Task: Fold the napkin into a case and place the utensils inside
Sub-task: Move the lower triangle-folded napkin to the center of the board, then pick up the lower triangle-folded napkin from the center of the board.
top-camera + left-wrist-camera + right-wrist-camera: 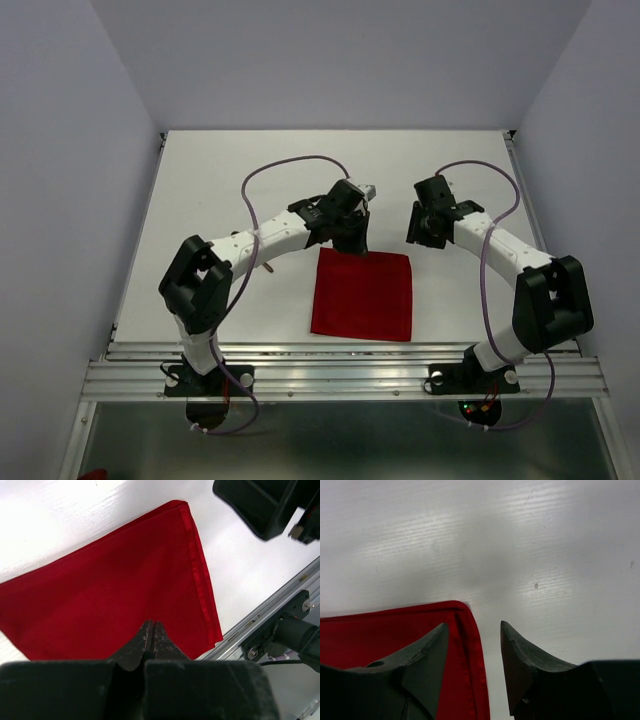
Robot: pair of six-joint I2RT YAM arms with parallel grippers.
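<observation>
the bright red cloth napkin [362, 295] lay flat on the white surface [220, 190]; left pincer [151, 625] pressed together over it, right pincer [474, 625] apart above its corner.

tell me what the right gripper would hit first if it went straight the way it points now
Probably the napkin, at its hemmed corner: the right gripper stands open astride that edge, one finger over red cloth, the other over bare table. Its height above is unclear.
</observation>
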